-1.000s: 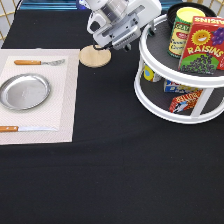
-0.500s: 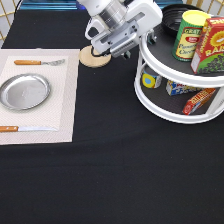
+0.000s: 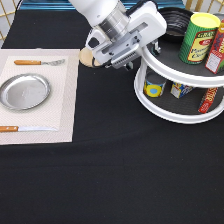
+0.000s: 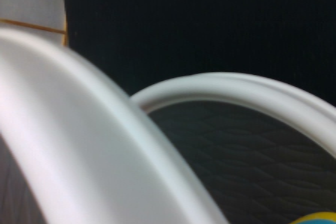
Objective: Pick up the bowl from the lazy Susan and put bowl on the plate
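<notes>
Your gripper (image 3: 131, 62) sits at the lazy Susan (image 3: 170, 112)'s left rim; I cannot tell its finger state. The bowl (image 3: 176, 22) rests far back on top, left of the "GRA…" can (image 3: 199, 38). The plate (image 3: 25, 91) lies far left, empty.

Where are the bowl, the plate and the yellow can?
bowl (image 3: 176, 22), exterior view, on its ridged black inside.
plate (image 3: 25, 91), exterior view, on its flat shiny middle.
yellow can (image 3: 200, 39), exterior view, on its label, top shelf of the turntable.

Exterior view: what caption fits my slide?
Gripper at the lazy Susan rim, bowl on top, plate bare.
</notes>
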